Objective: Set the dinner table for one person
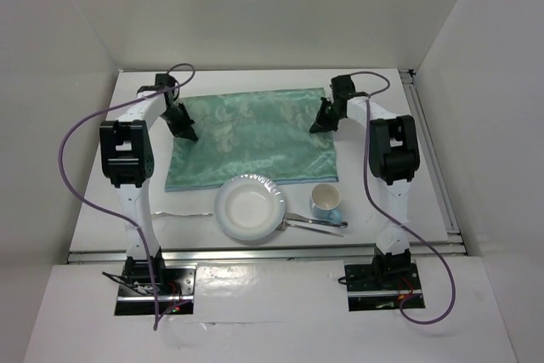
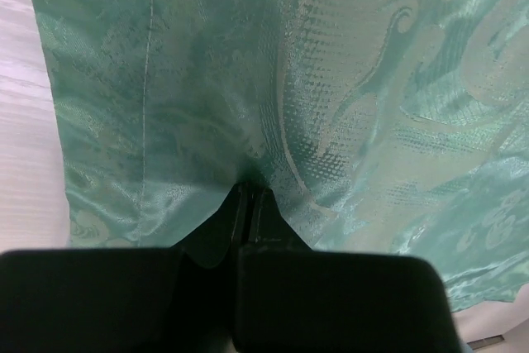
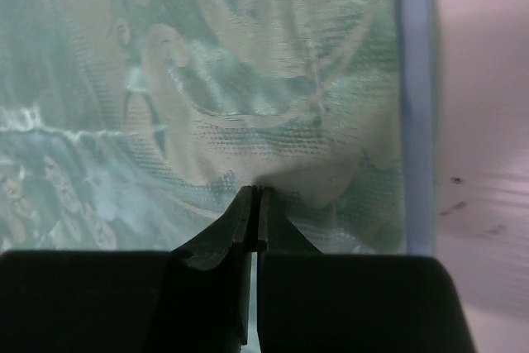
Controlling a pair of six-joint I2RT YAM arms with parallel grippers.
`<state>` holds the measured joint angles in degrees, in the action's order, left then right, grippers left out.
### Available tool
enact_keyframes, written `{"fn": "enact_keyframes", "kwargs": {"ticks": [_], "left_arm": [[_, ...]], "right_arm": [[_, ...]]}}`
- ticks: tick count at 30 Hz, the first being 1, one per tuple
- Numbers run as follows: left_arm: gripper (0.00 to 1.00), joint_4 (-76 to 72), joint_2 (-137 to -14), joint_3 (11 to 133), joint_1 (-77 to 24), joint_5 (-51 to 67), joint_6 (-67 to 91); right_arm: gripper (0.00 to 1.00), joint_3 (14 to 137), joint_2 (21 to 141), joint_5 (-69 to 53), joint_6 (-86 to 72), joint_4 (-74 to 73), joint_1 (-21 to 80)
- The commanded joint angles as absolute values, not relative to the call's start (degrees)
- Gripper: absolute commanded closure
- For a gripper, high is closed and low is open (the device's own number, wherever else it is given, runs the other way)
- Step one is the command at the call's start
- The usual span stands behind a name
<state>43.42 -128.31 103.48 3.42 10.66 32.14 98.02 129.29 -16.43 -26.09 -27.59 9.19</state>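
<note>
The dinner table [image 1: 127, 159] is a white top with a metal rail along its near edge. A teal-green patterned cloth mat [image 1: 251, 138] lies across its far middle. My left gripper [image 1: 185, 130] is shut on the mat's left edge. In the left wrist view the fabric [image 2: 331, 80] puckers at the closed tips [image 2: 250, 189]. My right gripper [image 1: 322, 121] is shut on the mat's right edge. The right wrist view shows the cloth [image 3: 248, 64] pinched up between the closed tips [image 3: 256, 192]. A white plate [image 1: 249, 208] overlaps the mat's near edge.
A light blue-and-white cup [image 1: 325, 201] stands right of the plate. Silver cutlery [image 1: 314, 223] lies between plate and cup. Another thin utensil [image 1: 183, 212] lies left of the plate. White walls enclose the table on three sides, and a rail [image 1: 433, 159] runs down the right.
</note>
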Motion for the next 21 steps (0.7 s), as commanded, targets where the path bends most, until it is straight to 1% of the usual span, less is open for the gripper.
{"fn": "enact_keyframes", "kwargs": {"ticks": [1, 4, 9, 10, 15, 18, 21], "left_arm": [[1.0, 43.24, -127.88, 102.49, 2.99, 11.69, 30.76], [1.0, 42.45, -128.4, 100.64, 2.37, 11.69, 30.23], [1.0, 42.45, -129.11, 100.63, 1.14, 11.69, 29.71], [1.0, 42.45, -129.11, 100.63, 0.53, 9.86, 29.71], [1.0, 42.98, -129.11, 101.16, 0.0, 9.93, 30.23], [1.0, 44.11, -129.11, 101.16, 0.0, 11.34, 30.23], [0.99, 44.12, -127.01, 102.47, -0.53, 11.34, 30.76]], "right_arm": [[1.0, 92.39, 124.9, -13.28, -28.04, -27.07, 8.62], [1.0, 88.61, 124.1, -9.95, -28.56, -25.75, 8.09], [1.0, 86.49, 123.05, -6.25, -29.09, -26.89, 6.07], [1.0, 85.44, 121.74, -6.24, -29.09, -26.89, 5.28], [1.0, 84.29, 120.32, -4.75, -29.09, -26.37, 3.96], [1.0, 85.42, 120.32, -5.88, -28.04, -28.03, 3.34], [1.0, 87.18, 117.08, -8.43, -26.9, -28.56, 3.34]]}}
